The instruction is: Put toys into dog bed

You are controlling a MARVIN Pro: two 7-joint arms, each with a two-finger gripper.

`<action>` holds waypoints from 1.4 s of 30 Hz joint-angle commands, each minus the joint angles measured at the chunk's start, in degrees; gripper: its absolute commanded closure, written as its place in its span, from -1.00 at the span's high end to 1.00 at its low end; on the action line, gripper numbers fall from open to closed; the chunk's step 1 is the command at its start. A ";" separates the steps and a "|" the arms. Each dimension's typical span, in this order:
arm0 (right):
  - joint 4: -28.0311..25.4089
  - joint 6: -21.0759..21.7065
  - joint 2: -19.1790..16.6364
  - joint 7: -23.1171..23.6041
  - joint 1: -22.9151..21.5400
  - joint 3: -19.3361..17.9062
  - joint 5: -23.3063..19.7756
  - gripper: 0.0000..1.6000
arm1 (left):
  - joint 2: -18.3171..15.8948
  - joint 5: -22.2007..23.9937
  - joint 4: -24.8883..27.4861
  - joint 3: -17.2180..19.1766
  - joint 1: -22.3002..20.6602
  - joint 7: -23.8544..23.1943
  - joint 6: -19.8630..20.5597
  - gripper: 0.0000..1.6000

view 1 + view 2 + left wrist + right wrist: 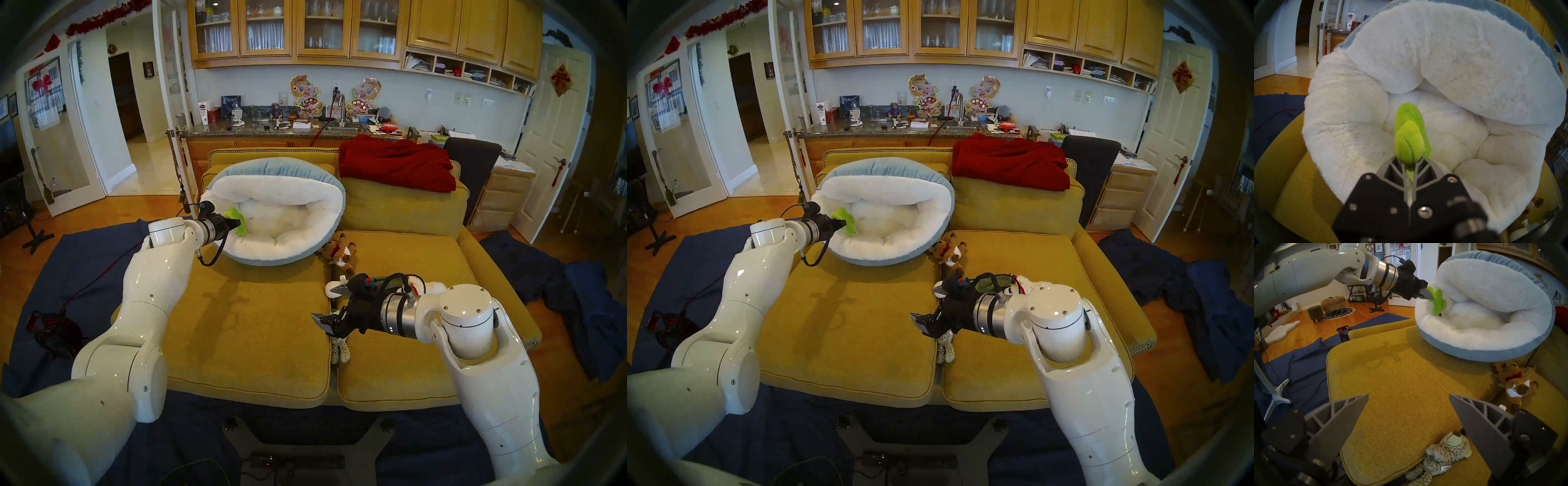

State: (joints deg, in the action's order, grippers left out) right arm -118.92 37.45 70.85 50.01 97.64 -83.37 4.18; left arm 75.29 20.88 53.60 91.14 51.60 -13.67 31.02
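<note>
My left gripper is shut on the bright green cactus toy and holds it just inside the left rim of the dog bed, above the white fleece. The bed rests tilted against the sofa back. A brown knitted animal lies by the bed's right edge. My right gripper hovers open and empty over the seam between the seat cushions. The grey spotted cub lies in that seam right under it. A white plush is mostly hidden behind my right wrist.
A red blanket is draped over the sofa's right back cushion. The mustard seat cushions are bare in front of the bed. Dark blue cloth covers the floor on both sides, and a red-and-black cable bundle lies at left.
</note>
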 commanded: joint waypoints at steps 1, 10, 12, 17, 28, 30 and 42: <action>-1.30 -0.38 0.18 0.03 -0.94 -0.14 -0.15 1.00 | 1.11 0.66 -0.64 0.27 -6.04 -0.20 -1.11 -1.00; -1.28 -0.43 0.28 0.04 -1.00 -0.16 -0.15 1.00 | 2.06 1.06 -4.21 0.61 -8.68 -0.04 -1.31 -0.55; -1.30 -0.45 0.31 0.04 -1.01 -0.16 -0.15 1.00 | 2.16 1.08 -5.23 0.68 -9.52 0.03 -1.28 -0.02; -1.38 -0.49 0.36 0.04 -1.06 -0.18 -0.16 1.00 | 2.50 1.34 -7.83 1.04 -11.68 0.08 -1.24 1.00; -2.52 -0.89 0.37 0.12 -1.32 -0.32 -0.19 1.00 | 6.44 1.73 -10.54 -1.11 -14.59 -3.03 -1.88 1.00; -2.81 -0.98 0.32 0.14 -1.29 -0.37 -0.18 1.00 | 6.90 1.51 -10.26 -2.56 -14.53 -5.30 -1.90 1.00; -3.39 -1.19 0.27 0.13 -0.96 -0.54 -0.11 1.00 | 6.82 2.46 -0.77 -12.37 -7.20 -16.90 -0.88 1.00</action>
State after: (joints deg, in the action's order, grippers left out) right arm -120.38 36.76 71.16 50.07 97.58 -83.60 4.18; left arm 82.04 22.46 46.82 82.31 43.21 -24.55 30.19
